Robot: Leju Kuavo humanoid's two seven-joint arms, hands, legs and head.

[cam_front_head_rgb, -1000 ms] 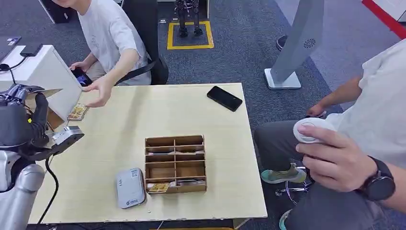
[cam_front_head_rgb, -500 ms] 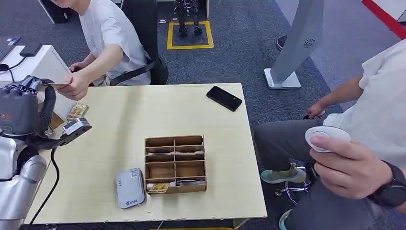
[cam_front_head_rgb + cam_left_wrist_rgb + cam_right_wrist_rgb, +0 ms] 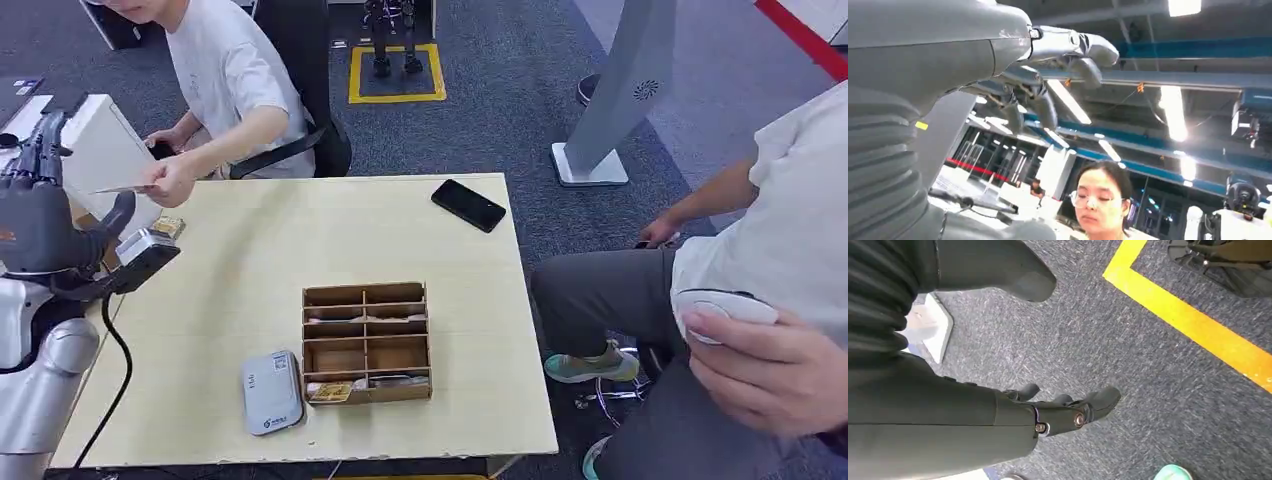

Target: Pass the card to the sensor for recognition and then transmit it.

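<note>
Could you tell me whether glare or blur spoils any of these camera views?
Left wrist view: ceiling lights blow out to white behind the left hand. Head view: evenly lit; the person's hand at the lower right looks soft. Right wrist view: sharp on the carpet.

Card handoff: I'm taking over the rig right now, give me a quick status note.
Left robot hand: raised at the table's left edge, fingers apart, holding nothing.
Right robot hand: hanging over the carpet, holding nothing.
Card: in the seated person's hand, beside the left robot hand.
Sensor: on the table by the wooden organiser.
Done: card is with the person.
Left: confirm recognition; the frames cannot show it.
</note>
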